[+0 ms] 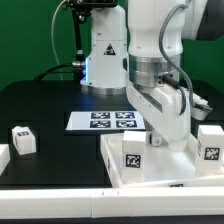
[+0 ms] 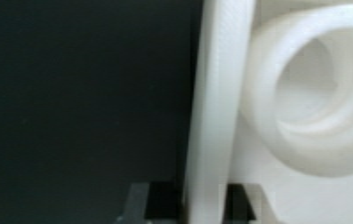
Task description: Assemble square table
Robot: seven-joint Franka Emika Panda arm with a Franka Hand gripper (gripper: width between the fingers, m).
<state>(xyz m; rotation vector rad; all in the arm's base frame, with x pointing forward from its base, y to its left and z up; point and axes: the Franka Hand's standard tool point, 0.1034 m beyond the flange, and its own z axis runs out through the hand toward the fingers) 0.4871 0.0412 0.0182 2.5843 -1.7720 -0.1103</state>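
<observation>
Wrist view: a large white plastic square slab (image 2: 226,90) is clamped edgewise by the closed gripper (image 2: 198,200), and the stubby white tagged legs (image 1: 22,140) are judged attached.

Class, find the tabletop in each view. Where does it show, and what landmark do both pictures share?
Exterior view: the tabletop lies at the lower right, under the gripper.
Wrist view: the tabletop's thin edge stands between the gripper's fingers, a round corner hole beside it.
Shared landmark: the gripper, shut on that edge.
</observation>
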